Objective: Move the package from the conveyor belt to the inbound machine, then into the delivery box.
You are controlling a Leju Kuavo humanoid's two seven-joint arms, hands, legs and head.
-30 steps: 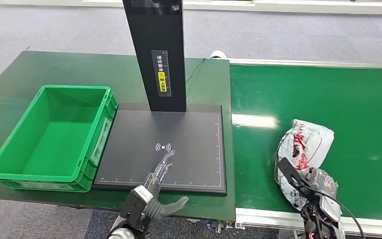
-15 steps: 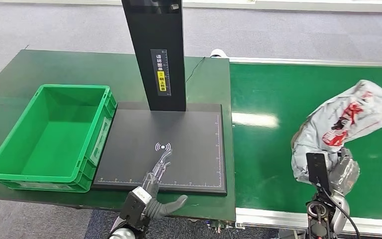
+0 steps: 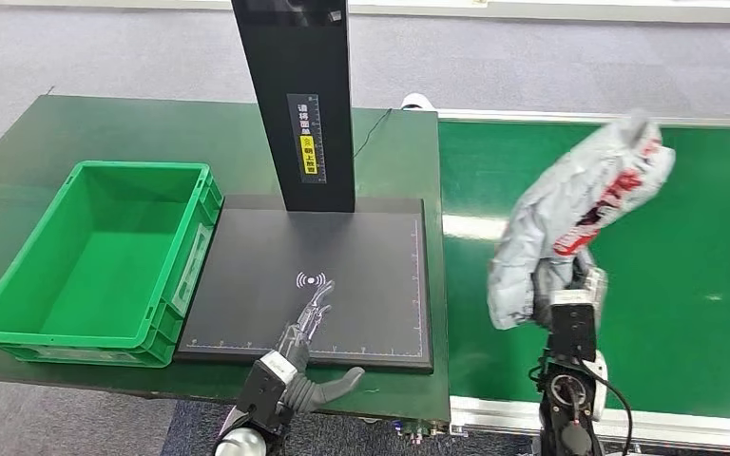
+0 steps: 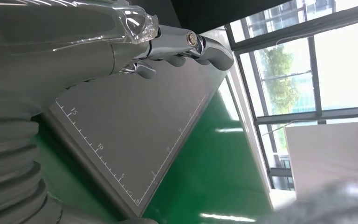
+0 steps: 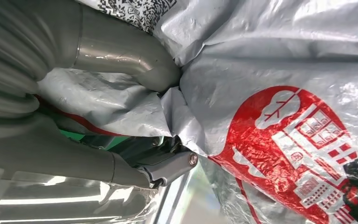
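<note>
Head view has my right hand (image 3: 566, 285) clutching the package (image 3: 578, 217) by its lower end, lifted above the conveyor belt (image 3: 684, 285) just beside the inbound machine (image 3: 314, 285). My left hand (image 3: 306, 328) rests empty, fingers spread, over the machine's near edge, presumably waiting.

Grey carpet floor (image 3: 551, 66); perhaps windows (image 4: 303, 70).

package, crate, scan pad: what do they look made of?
Package: thin grey plastic film, glossy, going by the crinkles and sheen in the right wrist view; red print and a code label. The right hand grips it.
Crate: green moulded hard plastic, likely, with ribbed walls and a slight shine.
Scan pad: matte black flat panel with printed white ruler marks; material unclear.
</note>
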